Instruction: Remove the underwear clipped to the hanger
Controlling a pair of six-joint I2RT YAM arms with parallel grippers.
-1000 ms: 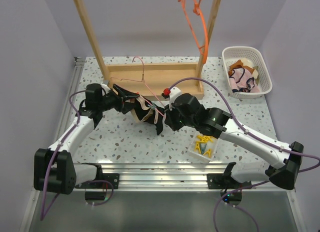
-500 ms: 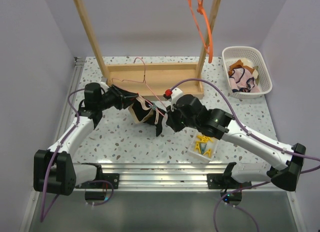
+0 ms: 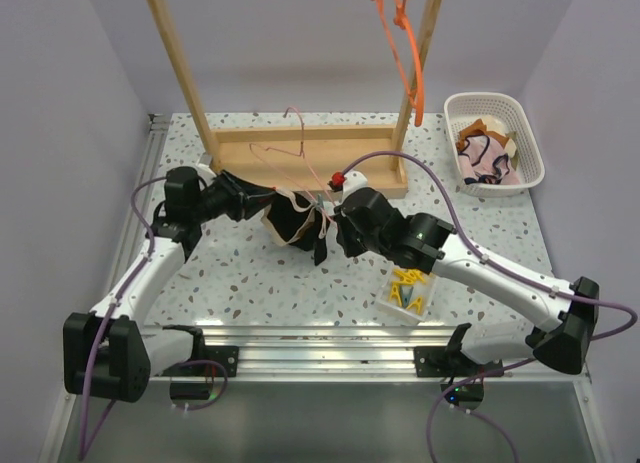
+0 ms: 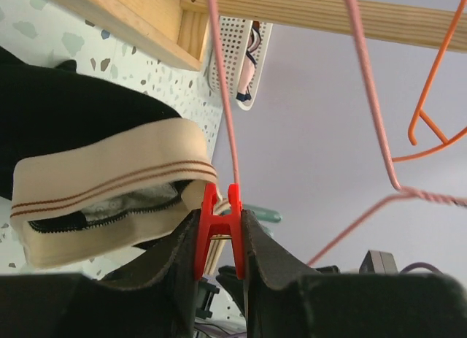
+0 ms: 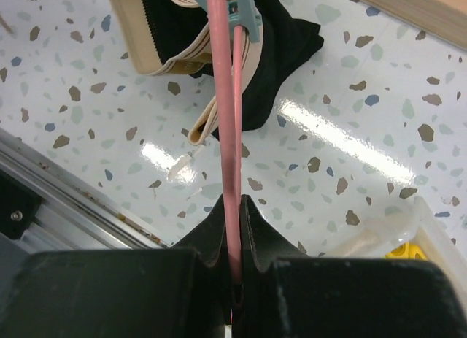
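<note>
- Squeezing the red clip (image 4: 217, 227) with your left gripper (image 4: 219, 254); right gripper (image 5: 233, 232) is pinching the pink hanger (image 5: 225, 119) wire.
- Black-and-beige underwear (image 4: 109, 183) is hanging clipped between them.
- You're risking the clip slipping out of your grip, re-biting the fabric.

left gripper (image 4: 219, 244) squeezing the red clip (image 4: 217, 220) on the pink hanger (image 4: 225, 104), black underwear (image 4: 80, 126), its beige waistband meeting the clip.
</note>
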